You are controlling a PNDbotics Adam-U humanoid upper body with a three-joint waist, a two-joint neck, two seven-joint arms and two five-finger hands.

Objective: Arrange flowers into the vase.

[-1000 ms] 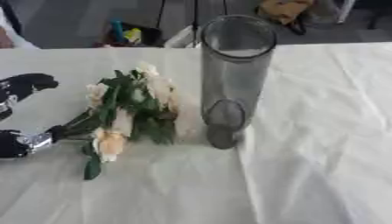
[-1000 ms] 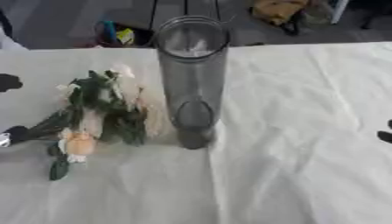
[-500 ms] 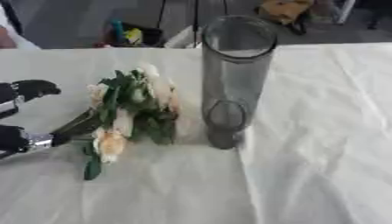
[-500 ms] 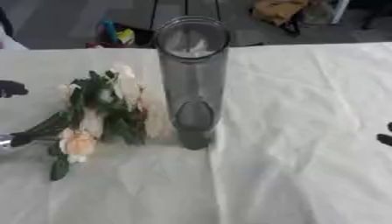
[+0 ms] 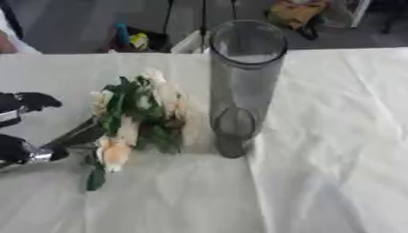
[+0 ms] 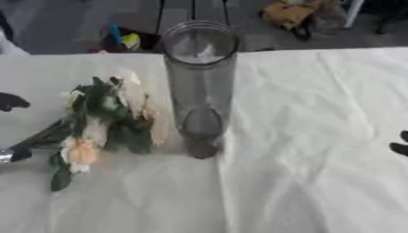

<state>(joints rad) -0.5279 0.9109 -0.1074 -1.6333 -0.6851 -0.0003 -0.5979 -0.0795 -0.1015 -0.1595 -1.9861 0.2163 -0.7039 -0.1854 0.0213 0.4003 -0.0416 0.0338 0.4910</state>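
At the left edge, the robot's black left hand (image 5: 22,127) is open around the dark stem ends of a bunch of cream and peach flowers with green leaves (image 5: 134,119); one finger shows above the stems and a silver-tipped one below. The bunch lies flat on the table covered with a creased white cloth (image 5: 318,150), blooms pointing far and right, just left of the vase. The tall clear glass cylinder vase (image 5: 242,86) stands upright near the table's middle and holds nothing. At the right edge, only dark fingertips of the right hand (image 6: 401,144) show; whether it is clenched or released cannot be told.
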